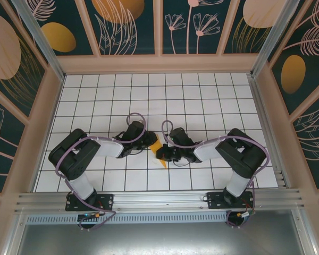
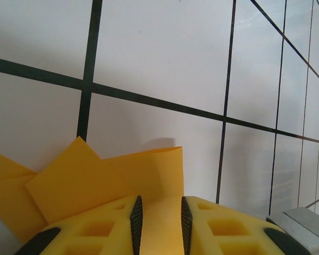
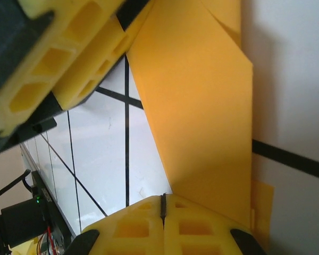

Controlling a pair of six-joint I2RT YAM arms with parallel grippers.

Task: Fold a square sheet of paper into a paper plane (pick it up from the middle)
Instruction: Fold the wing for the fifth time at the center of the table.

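The orange-yellow sheet of paper (image 1: pixel 157 143), partly folded, lies on the white grid table between both grippers. In the left wrist view its folded flaps (image 2: pixel 106 175) spread left, and one strip runs under the gap of my left gripper (image 2: pixel 159 199). Those jaws stand slightly apart, with the tips resting on the paper. In the right wrist view the paper (image 3: pixel 202 117) shows as a long tapering panel. My right gripper (image 3: pixel 162 197) is shut, its tips at the panel's near corner. The left gripper's yellow fingers (image 3: pixel 80 58) meet the paper's far end. From above, the left gripper (image 1: pixel 148 142) and right gripper (image 1: pixel 160 154) nearly touch.
The white grid table (image 1: pixel 149 95) stretches back to the wooden frame with dark leafy wallpaper. An aluminium rail (image 1: pixel 159 201) carrying both arm bases runs along the near edge. A metal edge (image 2: pixel 303 218) shows at the lower right of the left wrist view.
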